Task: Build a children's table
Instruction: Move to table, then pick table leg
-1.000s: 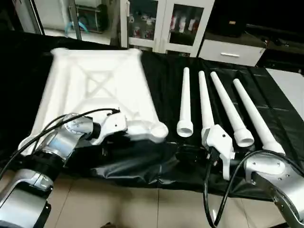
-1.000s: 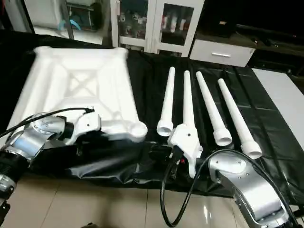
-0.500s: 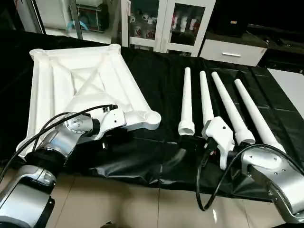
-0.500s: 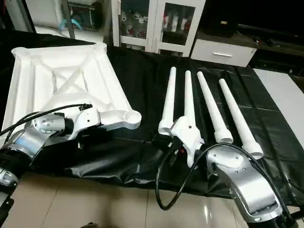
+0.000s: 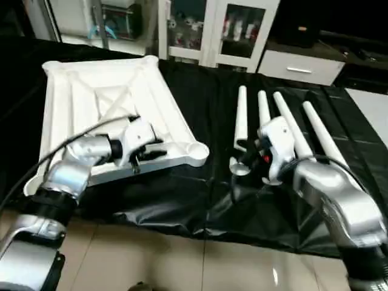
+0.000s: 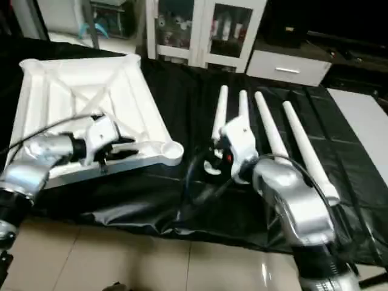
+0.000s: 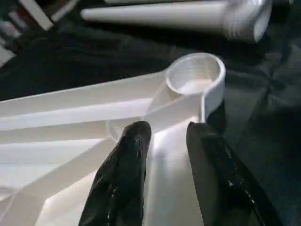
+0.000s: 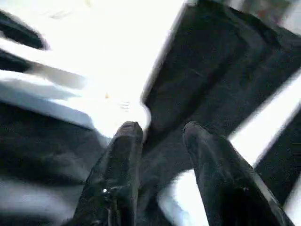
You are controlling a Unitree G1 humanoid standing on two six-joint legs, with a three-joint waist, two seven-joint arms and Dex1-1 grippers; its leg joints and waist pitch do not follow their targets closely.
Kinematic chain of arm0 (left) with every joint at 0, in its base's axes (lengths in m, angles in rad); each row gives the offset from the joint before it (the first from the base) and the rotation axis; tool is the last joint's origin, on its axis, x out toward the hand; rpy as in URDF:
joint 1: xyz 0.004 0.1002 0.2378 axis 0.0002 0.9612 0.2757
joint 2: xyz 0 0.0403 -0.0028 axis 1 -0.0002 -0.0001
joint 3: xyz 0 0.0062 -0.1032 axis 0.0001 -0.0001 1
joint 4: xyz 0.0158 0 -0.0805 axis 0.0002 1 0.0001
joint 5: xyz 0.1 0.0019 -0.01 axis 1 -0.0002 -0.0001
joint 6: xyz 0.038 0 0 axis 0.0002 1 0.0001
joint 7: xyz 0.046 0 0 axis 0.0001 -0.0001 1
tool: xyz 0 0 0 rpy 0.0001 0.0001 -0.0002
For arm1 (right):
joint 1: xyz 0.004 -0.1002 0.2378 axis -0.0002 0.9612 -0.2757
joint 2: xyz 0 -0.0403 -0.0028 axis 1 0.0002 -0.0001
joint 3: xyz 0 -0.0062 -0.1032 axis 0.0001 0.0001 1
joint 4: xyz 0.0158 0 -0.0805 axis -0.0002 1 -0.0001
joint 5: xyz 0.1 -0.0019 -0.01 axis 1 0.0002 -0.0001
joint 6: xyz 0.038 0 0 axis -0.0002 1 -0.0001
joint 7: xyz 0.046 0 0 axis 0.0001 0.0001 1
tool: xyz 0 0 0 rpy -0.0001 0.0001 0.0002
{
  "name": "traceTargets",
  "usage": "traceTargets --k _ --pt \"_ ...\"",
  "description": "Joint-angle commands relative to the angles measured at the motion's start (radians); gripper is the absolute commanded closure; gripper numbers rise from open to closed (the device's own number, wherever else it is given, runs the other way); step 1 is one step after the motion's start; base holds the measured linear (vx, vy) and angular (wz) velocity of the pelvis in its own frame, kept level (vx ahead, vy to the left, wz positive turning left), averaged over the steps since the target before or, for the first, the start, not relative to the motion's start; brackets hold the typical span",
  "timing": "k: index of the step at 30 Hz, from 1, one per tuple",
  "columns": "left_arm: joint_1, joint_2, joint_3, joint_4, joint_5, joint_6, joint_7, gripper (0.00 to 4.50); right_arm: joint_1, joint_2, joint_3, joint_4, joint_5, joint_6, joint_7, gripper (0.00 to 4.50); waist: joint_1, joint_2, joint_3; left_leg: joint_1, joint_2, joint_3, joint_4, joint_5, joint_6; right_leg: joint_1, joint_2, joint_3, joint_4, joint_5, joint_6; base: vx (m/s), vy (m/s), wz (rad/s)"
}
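I see the white table top (image 5: 103, 109) lying ribbed underside up; four tapered white legs (image 5: 240, 130) lie side by side beside it.

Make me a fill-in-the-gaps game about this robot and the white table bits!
1. The table top lies with its ribbed underside facing ____.
2. Beside it, ____ white legs lie on the black sheet.
3. The left pincer has its two fingers standing ____ over the top's rim, near the round corner socket.

Missing words: up; four; apart
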Motion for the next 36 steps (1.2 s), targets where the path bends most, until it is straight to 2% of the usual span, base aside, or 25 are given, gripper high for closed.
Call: traceTargets --k 1,2,4,5,6,8,9,10,11,12,13,14,15,18,19,22,23,24,25,27,28,30,31,33,36 --pt "0.021 -0.008 0.001 -0.100 -0.033 0.049 -0.022 2.55 -0.064 0.021 -0.028 0.122 -0.029 -0.003 -0.069 2.46 -0.001 0.017 -0.069 0.019 0.086 -0.032 -0.067 -0.083 -0.034 0.029 -0.143 0.075 -0.066 0.062 -0.235 0.000 0.000 0.00" --pt "0.030 -0.010 -0.002 -0.131 -0.038 0.065 -0.024 2.55 -0.089 0.031 -0.032 0.165 -0.038 -0.008 -0.093 2.46 -0.001 0.017 -0.069 0.019 0.086 -0.032 -0.067 -0.083 -0.034 0.029 -0.143 0.075 -0.066 0.062 -0.235 0.000 0.000 0.00" --pt "0.039 -0.015 -0.004 -0.163 -0.046 0.081 -0.025 2.18 -0.113 0.041 -0.037 0.205 -0.039 -0.017 -0.104 2.13 -0.001 0.016 -0.075 0.013 0.084 -0.029 -0.061 -0.016 -0.015 0.031 -0.138 0.074 -0.055 0.161 -0.236 0.000 0.000 0.00" --pt "0.057 -0.029 -0.003 -0.232 -0.068 0.125 -0.026 2.14 -0.167 0.057 -0.041 0.292 -0.050 -0.041 -0.127 2.07 -0.001 0.014 -0.074 0.011 0.083 -0.028 -0.060 -0.004 -0.007 0.030 -0.135 0.074 -0.054 0.182 -0.233 0.000 0.000 0.00" --pt "0.061 -0.033 -0.003 -0.246 -0.073 0.135 -0.025 2.14 -0.179 0.061 -0.044 0.312 -0.052 -0.046 -0.130 2.07 -0.004 0.013 -0.072 0.008 0.082 -0.030 -0.062 -0.001 -0.003 0.032 -0.136 0.072 -0.053 0.188 -0.239 0.000 0.000 0.00" --pt "0.074 -0.046 0.000 -0.296 -0.095 0.174 -0.019 2.08 -0.229 0.079 -0.061 0.390 -0.057 -0.060 -0.154 2.00 -0.003 0.009 -0.070 0.006 0.082 -0.026 -0.060 -0.009 0.003 0.033 -0.138 0.074 -0.055 0.180 -0.242 0.000 0.000 0.00" --pt "0.081 -0.051 -0.002 -0.320 -0.104 0.189 -0.017 1.77 -0.258 0.087 -0.069 0.435 -0.059 -0.066 -0.165 1.73 -0.005 0.008 -0.068 0.007 0.081 -0.026 -0.062 -0.014 0.004 0.032 -0.136 0.073 -0.058 0.162 -0.240 0.000 0.000 0.00" --pt "0.090 -0.056 -0.003 -0.349 -0.115 0.210 -0.015 1.70 -0.292 0.095 -0.080 0.489 -0.061 -0.079 -0.180 1.66 -0.008 0.011 -0.068 0.009 0.084 -0.026 -0.062 -0.031 -0.004 0.032 -0.138 0.073 -0.058 0.129 -0.238 0.000 0.000 0.00" --pt "0.098 -0.061 -0.002 -0.374 -0.125 0.228 -0.013 1.72 -0.321 0.102 -0.092 0.535 -0.057 -0.085 -0.191 1.64 -0.010 0.008 -0.064 0.006 0.082 -0.026 -0.064 -0.034 -0.004 0.032 -0.135 0.073 -0.061 0.120 -0.235 0.000 0.000 0.00" --pt "0.098 -0.061 -0.002 -0.374 -0.125 0.228 -0.013 1.68 -0.321 0.102 -0.092 0.535 -0.057 -0.085 -0.191 1.60 -0.011 0.009 -0.066 0.008 0.083 -0.025 -0.062 -0.039 -0.008 0.031 -0.137 0.074 -0.060 0.115 -0.237 0.000 0.000 0.00" --pt "0.108 -0.066 -0.003 -0.407 -0.132 0.250 -0.007 1.53 -0.368 0.107 -0.105 0.606 -0.057 -0.101 -0.208 1.48 -0.013 0.008 -0.064 0.009 0.083 -0.024 -0.063 -0.041 -0.010 0.030 -0.135 0.074 -0.062 0.106 -0.233 0.000 0.000 0.00" --pt "0.108 -0.066 -0.003 -0.407 -0.132 0.250 -0.007 1.35 -0.368 0.107 -0.105 0.606 -0.057 -0.101 -0.208 1.33 -0.017 0.008 -0.064 0.007 0.082 -0.026 -0.064 -0.039 -0.010 0.032 -0.133 0.073 -0.060 0.106 -0.235 0.000 0.000 0.00" --pt "0.118 -0.068 -0.003 -0.432 -0.134 0.270 -0.005 1.35 -0.405 0.113 -0.120 0.663 -0.050 -0.115 -0.214 1.33 -0.015 0.010 -0.063 0.009 0.082 -0.023 -0.063 -0.038 -0.008 0.029 -0.131 0.074 -0.063 0.106 -0.226 0.000 0.000 0.00" --pt "0.131 -0.069 -0.004 -0.460 -0.137 0.294 -0.001 1.18 -0.451 0.115 -0.135 0.731 -0.051 -0.131 -0.224 1.15 -0.019 0.009 -0.063 0.008 0.081 -0.024 -0.063 -0.032 -0.006 0.029 -0.130 0.074 -0.060 0.119 -0.229 0.000 0.000 0.00" --pt "0.138 -0.069 -0.005 -0.476 -0.139 0.307 0.001 0.94 -0.475 0.115 -0.141 0.768 -0.053 -0.140 -0.231 0.92 -0.018 0.010 -0.064 0.007 0.081 -0.023 -0.061 -0.024 -0.001 0.031 -0.131 0.074 -0.059 0.135 -0.229 0.000 0.000 0.00" --pt "0.145 -0.068 -0.008 -0.501 -0.148 0.326 0.000 0.82 -0.499 0.116 -0.145 0.811 -0.057 -0.134 -0.233 0.81 -0.020 0.007 -0.061 0.007 0.081 -0.022 -0.062 -0.024 0.003 0.029 -0.127 0.074 -0.059 0.138 -0.229 0.000 0.000 0.00" --pt "0.152 -0.064 -0.012 -0.530 -0.161 0.348 -0.011 0.75 -0.532 0.122 -0.158 0.877 -0.055 -0.120 -0.244 0.71 -0.021 0.008 -0.063 0.007 0.081 -0.022 -0.061 -0.026 0.003 0.029 -0.129 0.074 -0.057 0.132 -0.231 0.000 0.000 0.00" --pt "0.153 -0.064 -0.012 -0.533 -0.163 0.350 -0.012 0.63 -0.536 0.122 -0.157 0.886 -0.057 -0.120 -0.245 0.59 -0.021 0.009 -0.062 0.008 0.081 -0.022 -0.062 -0.029 0.003 0.028 -0.127 0.073 -0.059 0.124 -0.233 0.000 0.000 0.00" --pt "0.157 -0.060 -0.015 -0.556 -0.174 0.369 -0.024 0.51 -0.563 0.122 -0.140 0.945 -0.079 -0.128 -0.235 0.50 -0.023 0.009 -0.059 0.006 0.080 -0.021 -0.062 -0.033 0.001 0.027 -0.126 0.074 -0.059 0.119 -0.234 0.000 0.000 0.00" --pt "0.159 -0.055 -0.019 -0.567 -0.175 0.377 -0.031 0.44 -0.574 0.124 -0.130 0.972 -0.089 -0.132 -0.225 0.44 -0.022 0.009 -0.060 0.005 0.080 -0.021 -0.060 -0.031 0.002 0.028 -0.127 0.074 -0.059 0.122 -0.235 0.000 0.000 0.00" --pt "0.161 -0.048 -0.026 -0.581 -0.171 0.385 -0.037 0.24 -0.589 0.126 -0.125 1.006 -0.099 -0.128 -0.230 0.43 -0.022 0.010 -0.060 0.005 0.081 -0.021 -0.061 -0.029 0.003 0.028 -0.127 0.074 -0.059 0.126 -0.235 0.000 0.000 0.00" --pt "0.162 -0.043 -0.031 -0.610 -0.173 0.404 -0.036 0.03 -0.614 0.136 -0.136 1.069 -0.093 -0.093 -0.235 0.43 -0.023 0.010 -0.060 0.005 0.081 -0.022 -0.060 -0.021 0.007 0.027 -0.126 0.073 -0.056 0.136 -0.240 0.000 0.000 0.00" --pt "0.164 -0.042 -0.031 -0.627 -0.178 0.415 -0.034 0.00 -0.621 0.142 -0.157 1.096 -0.077 -0.083 -0.238 0.43 -0.025 0.003 -0.056 0.003 0.081 -0.019 -0.060 -0.021 0.010 0.025 -0.125 0.075 -0.057 0.139 -0.238 0.000 0.000 0.00" --pt "0.165 -0.040 -0.033 -0.639 -0.181 0.423 -0.034 0.00 -0.626 0.148 -0.174 1.116 -0.064 -0.082 -0.239 0.43 -0.023 0.009 -0.057 0.003 0.082 -0.020 -0.060 -0.014 0.012 0.026 -0.127 0.074 -0.056 0.145 -0.237 0.000 0.000 0.00" --pt "0.169 -0.035 -0.035 -0.655 -0.180 0.434 -0.035 0.00 -0.631 0.162 -0.198 1.153 -0.046 -0.070 -0.227 0.43 -0.025 0.007 -0.060 0.002 0.082 -0.020 -0.057 0.015 0.024 0.026 -0.124 0.073 -0.050 0.193 -0.241 0.000 0.000 0.00"
